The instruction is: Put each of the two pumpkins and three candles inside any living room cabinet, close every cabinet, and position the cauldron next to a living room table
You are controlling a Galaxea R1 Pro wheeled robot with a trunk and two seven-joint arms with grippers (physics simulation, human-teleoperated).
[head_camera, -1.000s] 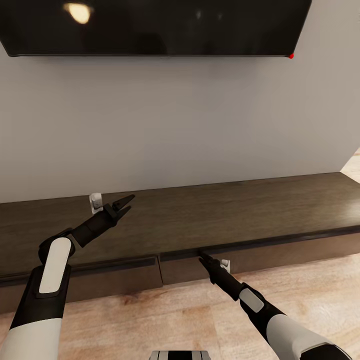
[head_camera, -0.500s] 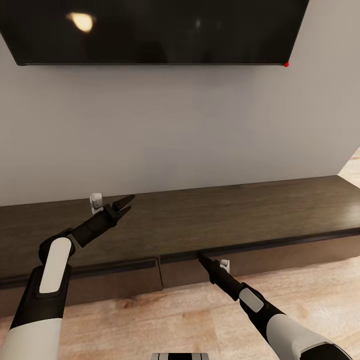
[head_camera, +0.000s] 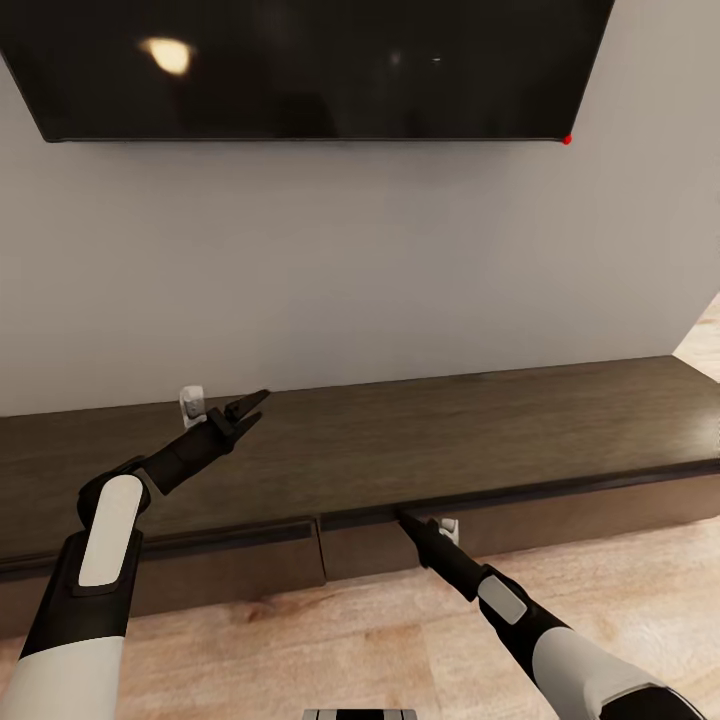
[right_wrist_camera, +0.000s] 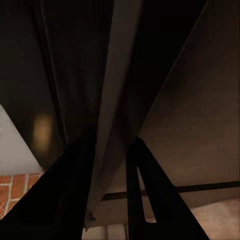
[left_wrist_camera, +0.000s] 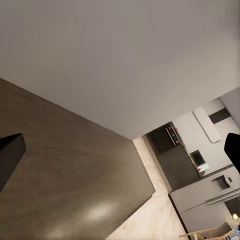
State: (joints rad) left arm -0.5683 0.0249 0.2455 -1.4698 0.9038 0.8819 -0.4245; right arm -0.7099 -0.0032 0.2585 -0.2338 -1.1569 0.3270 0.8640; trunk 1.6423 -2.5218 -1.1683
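Against the pale grey wall: one long, low dark-brown wooden cabinet (head_camera: 420,430), matte grain, its long axis running left to right along the wall, the right end angled slightly away. Two drawer fronts visible, meeting at one vertical seam; the left front stands slightly proud of the right.

Above it: one flat black glossy wall-mounted screen (head_camera: 310,65), with a small red light at its lower right corner.

Below: pale wood-plank floor (head_camera: 330,640).

Left gripper (head_camera: 248,410): black jaws parted wide, holding nothing, raised over the cabinet top.

Right gripper (head_camera: 404,517): slim black jaws at the top edge of the right drawer front; in the right wrist view its fingers (right_wrist_camera: 142,200) straddle a thin edge of that front, closed on it.
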